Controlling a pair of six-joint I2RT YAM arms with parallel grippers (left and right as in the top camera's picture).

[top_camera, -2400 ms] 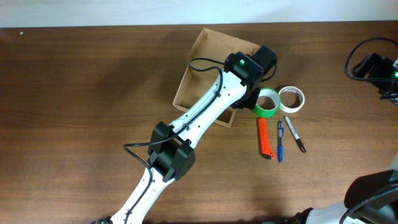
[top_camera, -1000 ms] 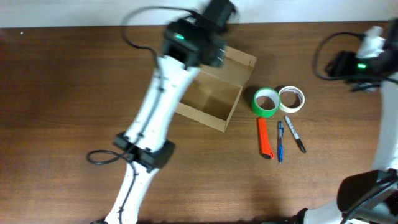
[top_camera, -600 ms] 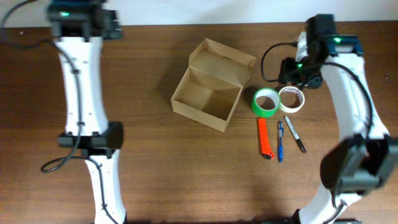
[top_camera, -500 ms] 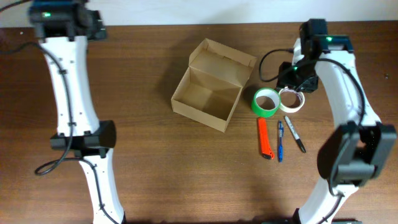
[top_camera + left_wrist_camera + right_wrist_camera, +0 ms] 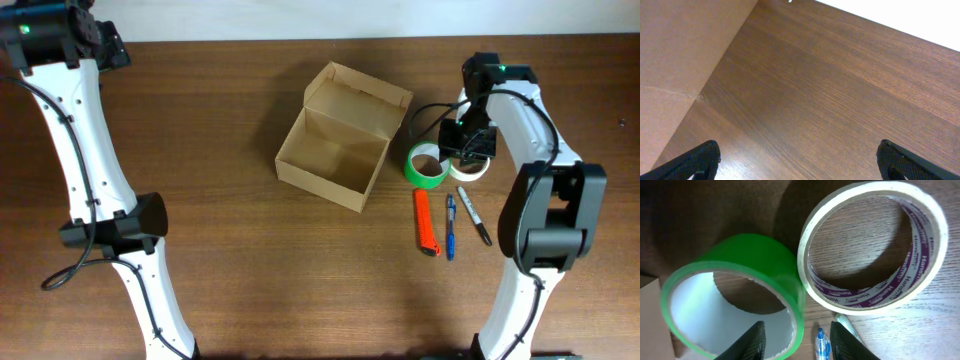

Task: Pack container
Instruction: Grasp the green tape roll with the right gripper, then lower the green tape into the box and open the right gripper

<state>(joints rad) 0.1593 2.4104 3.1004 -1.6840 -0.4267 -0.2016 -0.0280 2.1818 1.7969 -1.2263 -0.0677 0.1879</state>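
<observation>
The container (image 5: 340, 150), a tan cardboard box, stands open at mid-table with its flap lid raised at the back. To its right a green tape roll (image 5: 428, 165) and a white tape roll (image 5: 470, 160) lie flat, touching. My right gripper (image 5: 466, 146) hangs just over them. In the right wrist view it (image 5: 797, 332) is open and straddles the green roll's (image 5: 735, 292) right wall, one finger inside the ring and one outside near the white roll (image 5: 872, 245). My left gripper (image 5: 800, 162) is open over bare wood at the far left back corner.
An orange cutter (image 5: 427, 222), a blue pen (image 5: 450, 226) and a black marker (image 5: 474, 215) lie side by side in front of the rolls. The pen's tip (image 5: 821, 342) shows between my right fingers. A tan surface (image 5: 680, 60) borders the table by my left gripper.
My left arm swung away from the box to the far left back corner. My right arm came in from the right, dropped over the tape rolls, and its jaws narrowed.
</observation>
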